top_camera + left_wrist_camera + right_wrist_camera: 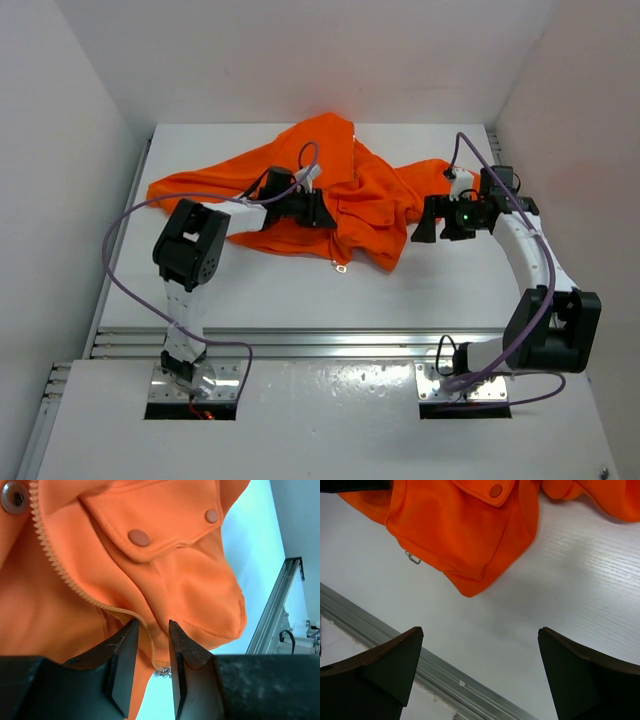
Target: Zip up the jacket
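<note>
Orange jacket (330, 190) lies crumpled mid-table (450, 290), centre of the top view. Left pincer (318, 208) is on it and is the nearer arm. Right pincer (428, 222) sits just beside the jacket's right edge. In the left wrist view the zipper (60, 570) runs from upper left down into the gap between the left pincer's fingers. The jaws are narrowly apart astride that edge, with no clear clamp on it. Metal pull (164, 671) hangs just below the tips, so the next move likely turns on this line. The right wrist view shows the right pincer wide open, empty over bare table, jacket hem upper left. Only the top view shows the overall lay.
</note>
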